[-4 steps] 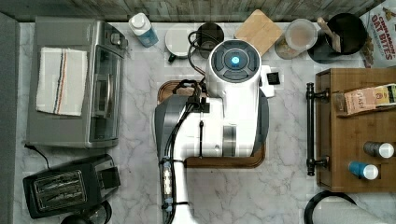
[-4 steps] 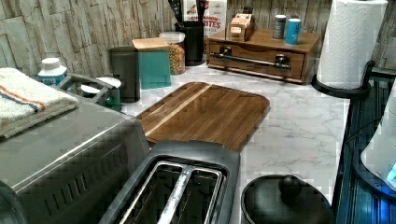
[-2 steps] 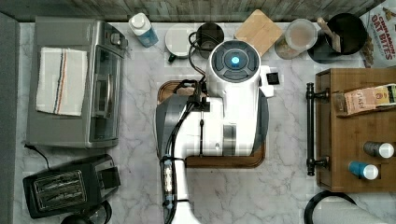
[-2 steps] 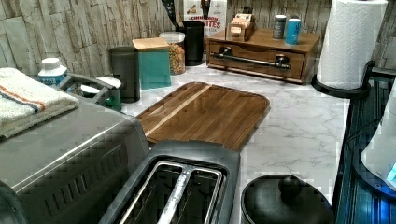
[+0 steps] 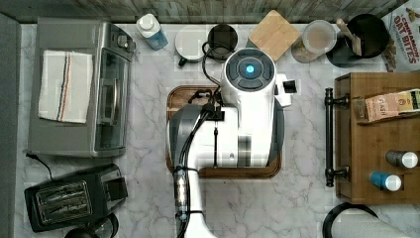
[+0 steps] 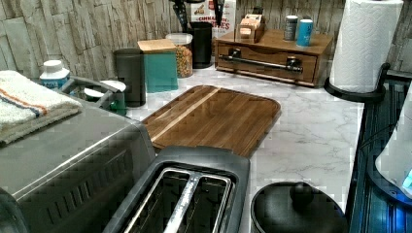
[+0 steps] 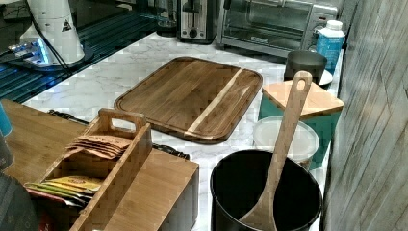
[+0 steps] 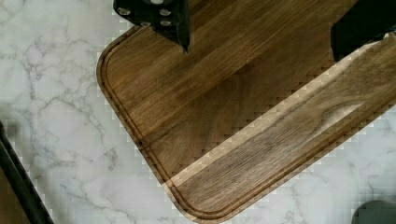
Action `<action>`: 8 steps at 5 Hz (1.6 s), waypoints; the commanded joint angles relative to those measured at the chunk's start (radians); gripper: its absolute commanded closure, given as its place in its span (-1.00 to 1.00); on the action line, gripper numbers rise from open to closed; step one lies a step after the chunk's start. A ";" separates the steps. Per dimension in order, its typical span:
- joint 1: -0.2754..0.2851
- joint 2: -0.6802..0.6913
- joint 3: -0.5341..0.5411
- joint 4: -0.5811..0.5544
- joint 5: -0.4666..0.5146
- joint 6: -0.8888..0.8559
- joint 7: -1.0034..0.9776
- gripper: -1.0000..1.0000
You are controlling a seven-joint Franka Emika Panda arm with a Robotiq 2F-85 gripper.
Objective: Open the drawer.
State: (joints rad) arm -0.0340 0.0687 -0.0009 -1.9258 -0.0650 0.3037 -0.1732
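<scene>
Judging by its build, the drawer (image 6: 266, 62) is a stiff, wide wooden unit that should slide on a straight pull and neither flex nor deform. It is set in a low wooden box at 3 o'clock in the top view, against the counter (image 5: 148, 119) edge there; in the left view it stands at roughly 1 o'clock, just in front of the wall. It appears fully shut, its front flush with the box.

The proper hold is the long black bar handle (image 5: 329, 137), carried on two posts and standing clear of the drawer front. Metal of this finish is likely smooth, so a firm closure around the bar's middle, between the posts, would guard against slipping and against the drawer skewing. Weight is probably modest; several small containers and a packet holder on top of the box may hold it steady, though the box could shift if pulled sharply.

The tool (image 8: 261, 28) hangs over the cutting board (image 8: 224, 116), well apart from the handle, as the wrist view shows. Its fingers (image 8: 180, 28) stand wide, with nothing between them. The arm (image 5: 237, 134) sits over the board at the centre of the top view.
</scene>
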 commanded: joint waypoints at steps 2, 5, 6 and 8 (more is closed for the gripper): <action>-0.115 -0.166 -0.103 -0.301 -0.136 0.256 -0.544 -1.00; -0.184 -0.084 -0.212 -0.297 -0.245 0.461 -0.769 -1.00; -0.215 -0.026 -0.218 -0.230 -0.214 0.514 -0.852 -1.00; -0.236 0.042 -0.247 -0.209 -0.119 0.620 -1.022 -1.00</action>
State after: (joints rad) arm -0.2827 0.0976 -0.2542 -2.2246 -0.2131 0.8745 -1.1094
